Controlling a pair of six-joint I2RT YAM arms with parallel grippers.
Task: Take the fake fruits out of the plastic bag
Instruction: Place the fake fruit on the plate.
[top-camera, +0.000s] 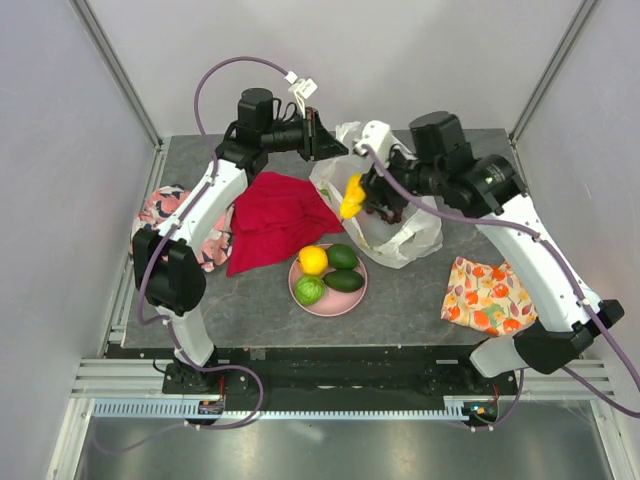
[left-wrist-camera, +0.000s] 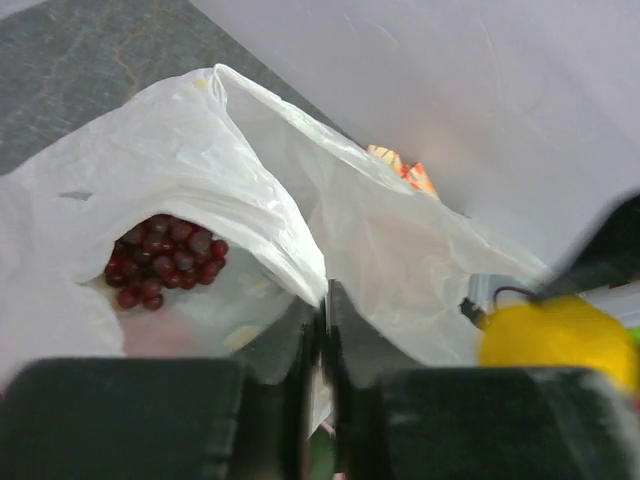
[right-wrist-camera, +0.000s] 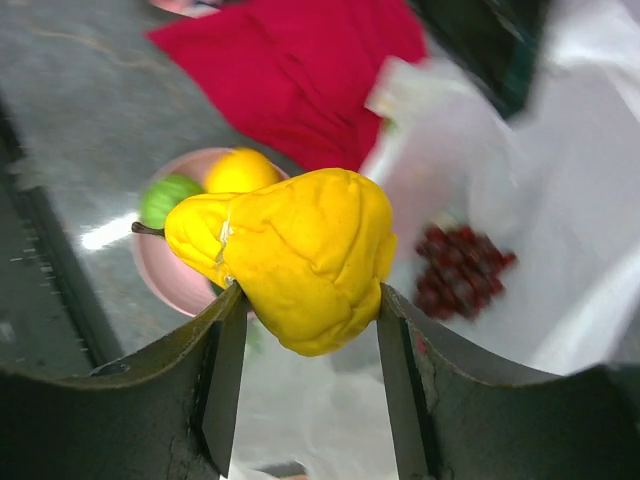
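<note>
My right gripper is shut on a yellow pear, held in the air above the mouth of the translucent white plastic bag; its fingers press the pear's two sides. A dark red grape bunch lies inside the bag. My left gripper is shut on a fold of the bag's rim at the far side and holds it up. A yellow-orange citrus, a green lime and two dark green avocados lie on the pink plate.
A red cloth lies left of the bag, touching the plate's far edge. A floral cloth sits at the table's left edge under the left arm. An orange fruit-printed cloth lies at the right.
</note>
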